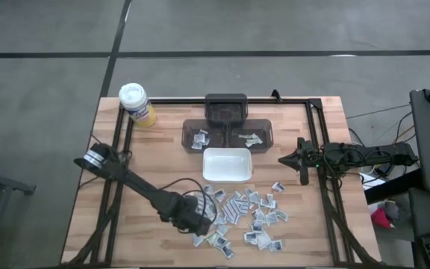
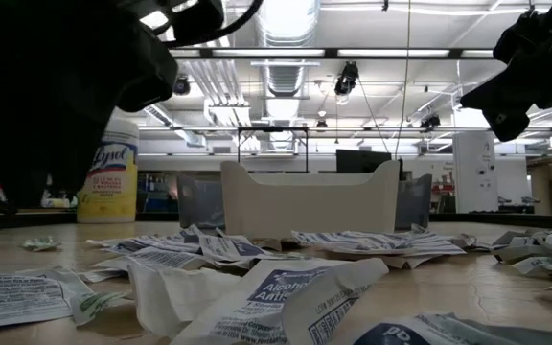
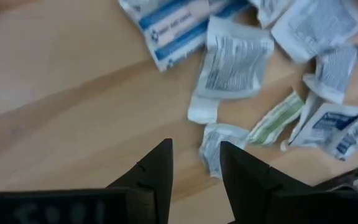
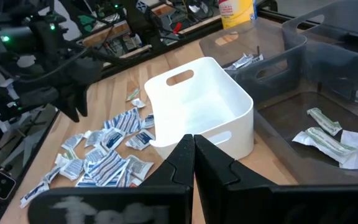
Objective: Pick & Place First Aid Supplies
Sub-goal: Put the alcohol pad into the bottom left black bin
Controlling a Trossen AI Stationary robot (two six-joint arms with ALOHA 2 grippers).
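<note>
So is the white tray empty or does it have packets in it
Empty. The white tray shows a bare inside in the right wrist view and from above; the packets lie on the table beside it.

The left arm reached diagonally across the desk [image 1: 125, 224], bent low, its left gripper [image 3: 194, 163] pointed down close to the surface with the fingers [image 3: 157, 171] parted and empty. The right arm lay stretched inward from the right edge, its right gripper [image 4: 194, 144] closed, held above the desk.

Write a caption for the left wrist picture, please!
Left gripper open above the wooden table, beside scattered first aid packets.
</note>
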